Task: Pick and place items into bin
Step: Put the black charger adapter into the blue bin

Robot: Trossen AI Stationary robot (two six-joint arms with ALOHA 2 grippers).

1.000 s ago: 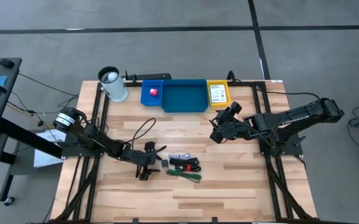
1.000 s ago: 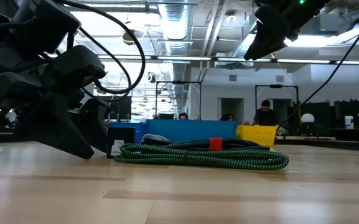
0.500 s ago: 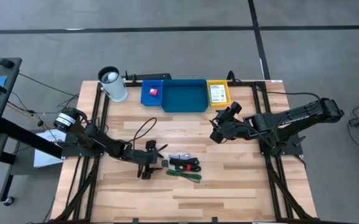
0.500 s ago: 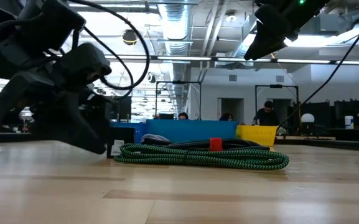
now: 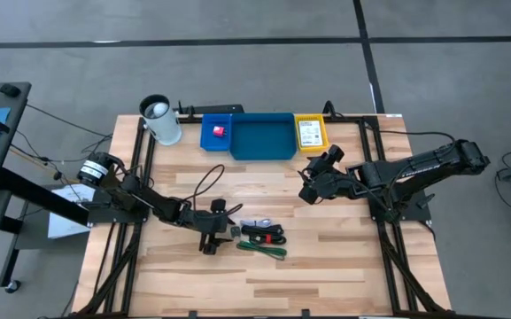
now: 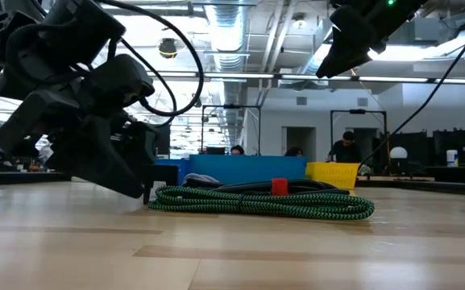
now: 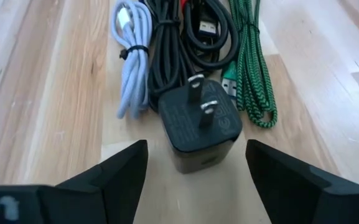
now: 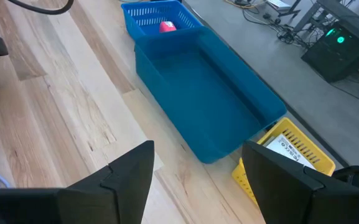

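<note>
A black plug block [image 7: 199, 124] with two metal prongs lies on the wooden table [image 5: 326, 257], against a pale grey cable [image 7: 131, 56], a black-red cable bundle [image 5: 264, 233] and a green braided cable [image 6: 264, 205]. My left gripper [image 7: 198, 180] is open and low over the table. Its fingers stand on either side of the block's near end without touching it; it also shows in the high view [image 5: 211, 232]. My right gripper [image 5: 308, 190] is open and empty, held above the table near the bins. A pink-red cube [image 8: 167, 26] lies in the small blue basket. A white card [image 5: 308, 133] lies in the yellow basket.
A large blue bin [image 5: 262, 137] stands at the far edge between the small blue basket [image 5: 215, 135] and the yellow basket [image 5: 311, 133]. A white cylindrical cup [image 5: 160, 120] stands at the far left. Bare wood [image 5: 344, 266] lies at the near right. People show in the room behind.
My left gripper has moved slightly toward the table's right edge, nearing the black plug block and the cables. The block and cables have stayed where they were.
</note>
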